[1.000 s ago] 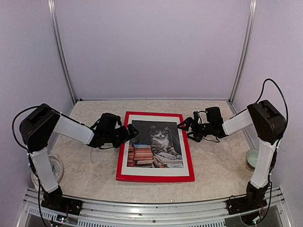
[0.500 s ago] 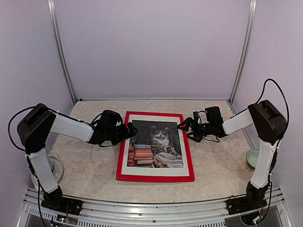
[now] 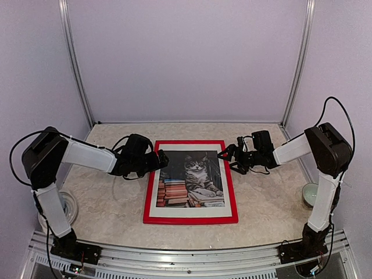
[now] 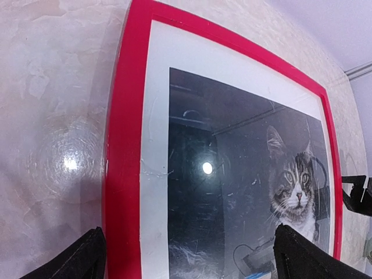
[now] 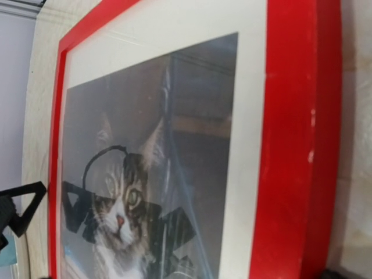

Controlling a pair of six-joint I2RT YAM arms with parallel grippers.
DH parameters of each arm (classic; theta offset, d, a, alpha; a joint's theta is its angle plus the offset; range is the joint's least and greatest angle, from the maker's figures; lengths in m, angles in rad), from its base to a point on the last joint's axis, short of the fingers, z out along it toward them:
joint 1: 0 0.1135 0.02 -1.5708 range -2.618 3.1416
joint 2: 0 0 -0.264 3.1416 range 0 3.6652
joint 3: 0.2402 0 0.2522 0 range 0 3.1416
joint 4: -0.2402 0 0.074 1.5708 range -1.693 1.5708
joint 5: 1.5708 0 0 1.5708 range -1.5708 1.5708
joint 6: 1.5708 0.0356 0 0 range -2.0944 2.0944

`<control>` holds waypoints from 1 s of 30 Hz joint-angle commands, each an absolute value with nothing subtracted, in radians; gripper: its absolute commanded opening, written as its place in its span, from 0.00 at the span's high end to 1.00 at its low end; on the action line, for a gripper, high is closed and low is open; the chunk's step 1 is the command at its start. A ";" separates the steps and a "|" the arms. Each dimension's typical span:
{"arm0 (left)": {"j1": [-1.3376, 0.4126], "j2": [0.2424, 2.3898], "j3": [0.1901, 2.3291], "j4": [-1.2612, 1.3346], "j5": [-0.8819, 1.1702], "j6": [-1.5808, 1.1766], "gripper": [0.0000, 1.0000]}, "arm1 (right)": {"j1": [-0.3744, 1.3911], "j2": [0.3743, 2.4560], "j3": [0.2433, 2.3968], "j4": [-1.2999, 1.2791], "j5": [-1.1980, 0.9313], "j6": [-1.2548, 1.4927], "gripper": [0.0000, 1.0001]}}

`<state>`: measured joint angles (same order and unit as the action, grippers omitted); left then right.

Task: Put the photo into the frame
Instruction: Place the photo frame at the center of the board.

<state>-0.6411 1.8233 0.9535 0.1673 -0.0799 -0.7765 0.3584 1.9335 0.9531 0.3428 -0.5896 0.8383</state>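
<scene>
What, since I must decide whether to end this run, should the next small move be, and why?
Probably lift both tools clear and draw the arms back. The photo already sits behind the white mat inside the frame, which lies flat on the table, and the left tool and right tool are open at its side bars, gripping nothing.

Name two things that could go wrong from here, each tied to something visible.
1. Both arms' open jaws hang at the side bars of the frame; dropping lower could nudge it askew across the table.
2. Straying inward, they might scratch the glossy front over the photo.
</scene>
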 commanded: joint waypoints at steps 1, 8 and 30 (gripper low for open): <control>-0.661 1.827 1.007 0.176 -0.110 -0.748 0.01 | 0.370 1.905 0.979 0.333 -0.598 0.827 0.01; -0.667 1.808 1.005 0.178 -0.138 -0.743 0.01 | 0.370 1.892 0.990 0.295 -0.578 0.804 0.01; -0.699 1.344 0.850 0.058 -0.385 -0.596 0.01 | 0.349 1.426 0.920 -0.088 -0.180 0.381 0.01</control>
